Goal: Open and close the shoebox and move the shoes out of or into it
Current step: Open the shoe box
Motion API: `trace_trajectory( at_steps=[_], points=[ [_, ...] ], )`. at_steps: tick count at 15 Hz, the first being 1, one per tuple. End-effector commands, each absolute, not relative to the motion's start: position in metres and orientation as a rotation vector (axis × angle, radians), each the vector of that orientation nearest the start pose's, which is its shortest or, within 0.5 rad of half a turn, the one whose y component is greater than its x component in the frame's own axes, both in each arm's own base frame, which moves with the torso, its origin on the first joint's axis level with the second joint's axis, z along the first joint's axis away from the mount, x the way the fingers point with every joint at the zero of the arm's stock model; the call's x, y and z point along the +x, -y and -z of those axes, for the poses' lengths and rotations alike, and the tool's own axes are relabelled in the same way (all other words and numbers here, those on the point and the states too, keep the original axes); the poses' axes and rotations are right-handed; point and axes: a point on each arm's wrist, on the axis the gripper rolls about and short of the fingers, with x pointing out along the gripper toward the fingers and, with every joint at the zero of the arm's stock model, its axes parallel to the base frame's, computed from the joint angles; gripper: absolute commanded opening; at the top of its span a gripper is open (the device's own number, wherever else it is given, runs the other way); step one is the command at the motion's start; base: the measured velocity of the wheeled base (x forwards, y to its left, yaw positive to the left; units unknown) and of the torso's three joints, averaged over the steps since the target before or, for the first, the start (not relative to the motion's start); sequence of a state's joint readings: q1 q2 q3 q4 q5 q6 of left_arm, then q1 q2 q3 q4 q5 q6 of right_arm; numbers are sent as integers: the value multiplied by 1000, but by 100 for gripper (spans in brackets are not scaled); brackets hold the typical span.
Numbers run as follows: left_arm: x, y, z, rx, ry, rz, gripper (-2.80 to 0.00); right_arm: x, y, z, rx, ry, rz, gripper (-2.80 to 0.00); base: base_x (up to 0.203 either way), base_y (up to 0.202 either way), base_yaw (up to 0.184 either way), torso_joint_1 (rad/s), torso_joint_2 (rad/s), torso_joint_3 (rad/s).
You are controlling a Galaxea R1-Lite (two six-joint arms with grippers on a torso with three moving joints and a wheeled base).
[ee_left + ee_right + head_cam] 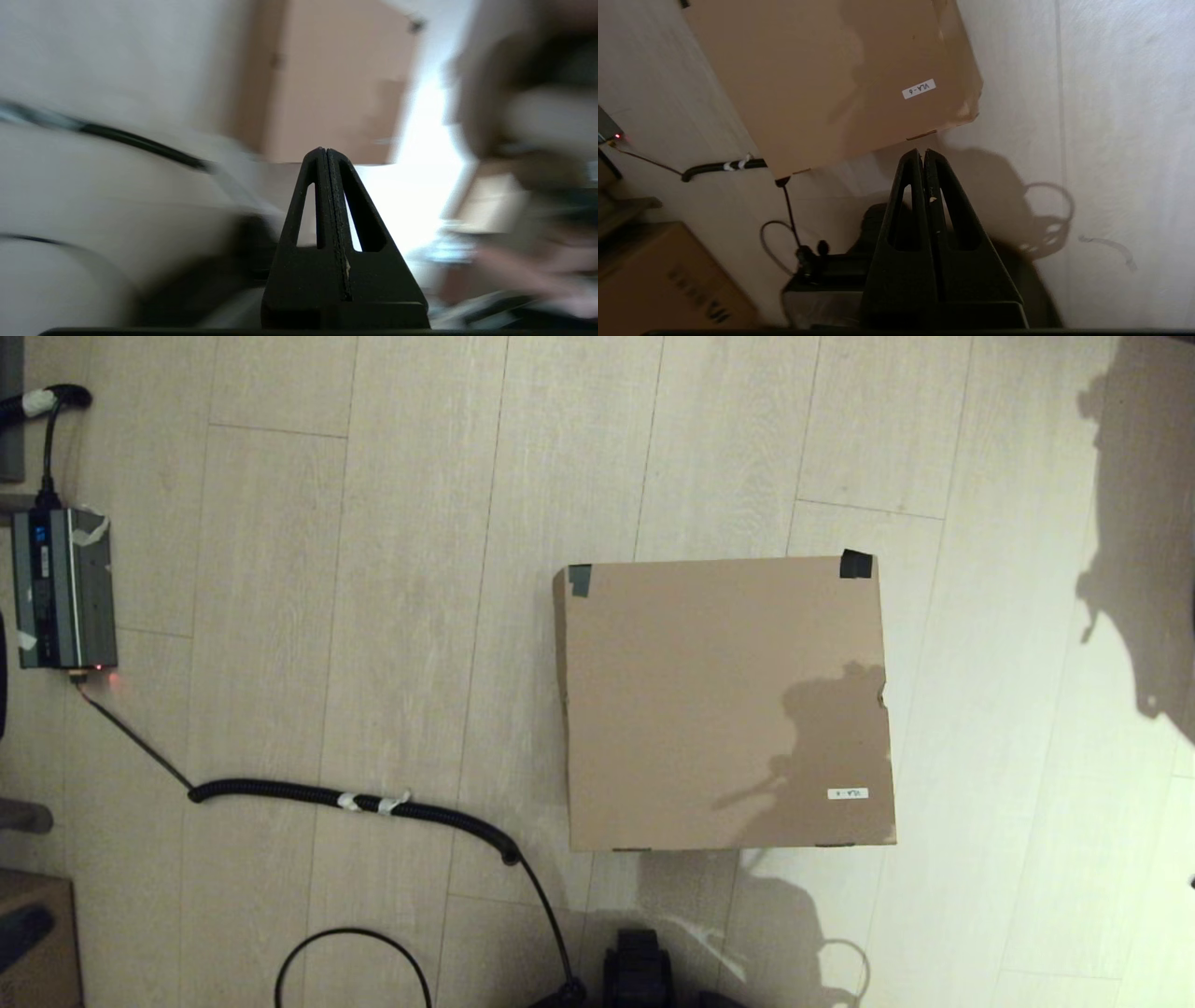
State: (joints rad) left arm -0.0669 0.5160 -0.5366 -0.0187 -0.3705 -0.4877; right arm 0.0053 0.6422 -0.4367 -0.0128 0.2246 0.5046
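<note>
**Brown cardboard shoebox sitting closed on a pale wood floor**

Cardboard, plain and brown, is filling the middle right of what we are seeing from the head camera: the shoebox (726, 705) is lying flat on the light plank floor (373, 616) with its lid down. Two dark tape pieces (856, 564) are sitting at the lid's far corners, and a small white label (848, 793) is showing near its near right corner. The shoes are not showing in any view.

We are holding both arms back, near the robot's base and short of the box. Our left gripper (325, 151) is hanging with its fingers pressed together on nothing, well apart from the shoebox, which is appearing blurred beyond the tips. Our right gripper (923, 152) is hovering well away from the box, its fingers also clenched together and empty, touching nothing.

On the far left, a grey power unit (63, 588) is resting on the floor with a small red light glowing. A black coiled cable (355, 800) is running from it across the floor toward the base. Another cardboard box (37, 943) is peeking in at the near left corner.
</note>
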Motion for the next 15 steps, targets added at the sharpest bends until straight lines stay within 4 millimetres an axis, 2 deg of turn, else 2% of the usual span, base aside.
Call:
trace_trajectory(
  at_steps=[1, 3, 5, 7, 9, 12, 14, 15],
  points=[
    [73, 15, -239, -675, -290, 453, -280, 111, -6, -190, 577, -472, -130, -280, 0, 0, 0, 0, 0, 0],
    [118, 21, -235, -773, -422, 483, -280, 156, -7, -184, 622, -557, -135, -280, 0, 0, 0, 0, 0, 0],
    [156, 26, -218, -833, -547, 468, -280, 186, -9, -175, 620, -627, -210, -280, 0, 0, 0, 0, 0, 0],
    [184, 28, -197, -866, -610, 485, -280, 204, -10, -162, 531, -679, -315, -280, 0, 0, 0, 0, 0, 0],
    [212, 30, -171, -882, -664, 489, -280, 220, -10, -155, 490, -699, -333, -280, 0, 0, 0, 0, 0, 0],
    [255, 34, -132, -875, -720, 483, -280, 252, 17, -147, 494, -661, -253, -280, 0, 0, 0, 0, 0, 0],
    [274, 38, -127, -856, -685, 516, -280, 272, 29, -143, 490, -646, -239, -280, 0, 0, 0, 0, 0, 0],
    [278, 40, -126, -852, -686, 526, -280, 280, 32, -139, 491, -652, -236, -280, 0, 0, 0, 0, 0, 0]
  ],
)
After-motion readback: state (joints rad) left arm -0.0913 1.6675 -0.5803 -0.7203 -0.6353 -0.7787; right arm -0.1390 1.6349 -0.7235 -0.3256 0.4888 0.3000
